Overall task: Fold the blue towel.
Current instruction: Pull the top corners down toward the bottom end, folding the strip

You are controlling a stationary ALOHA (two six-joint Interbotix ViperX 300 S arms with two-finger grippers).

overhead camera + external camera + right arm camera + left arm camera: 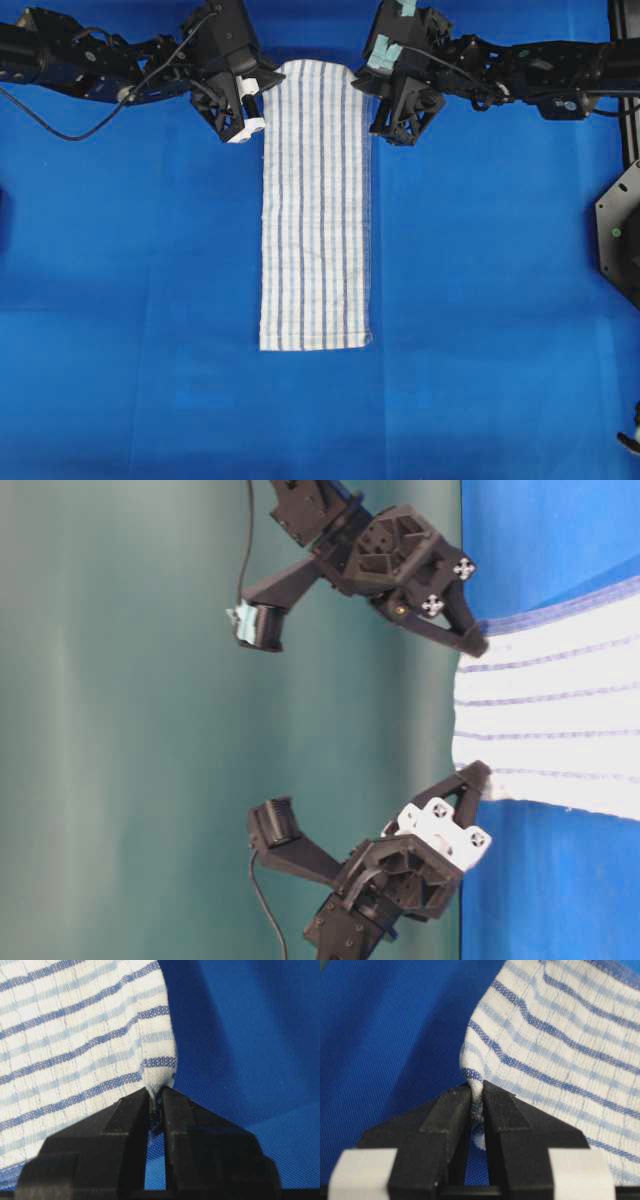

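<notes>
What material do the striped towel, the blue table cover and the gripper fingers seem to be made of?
Towel: woven cloth, probably cotton, matte; a ribbed weave shows.
Table cover: fine-woven fabric, matte; its small regular grain is visible.
Left gripper fingers: hard black plastic, dull, slightly grainy, possibly printed.

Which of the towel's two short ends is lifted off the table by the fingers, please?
The far end of the blue towel, at the top of the overhead view: the left gripper and right gripper each pinch a corner there. The near end lies flat, untouched.
</notes>
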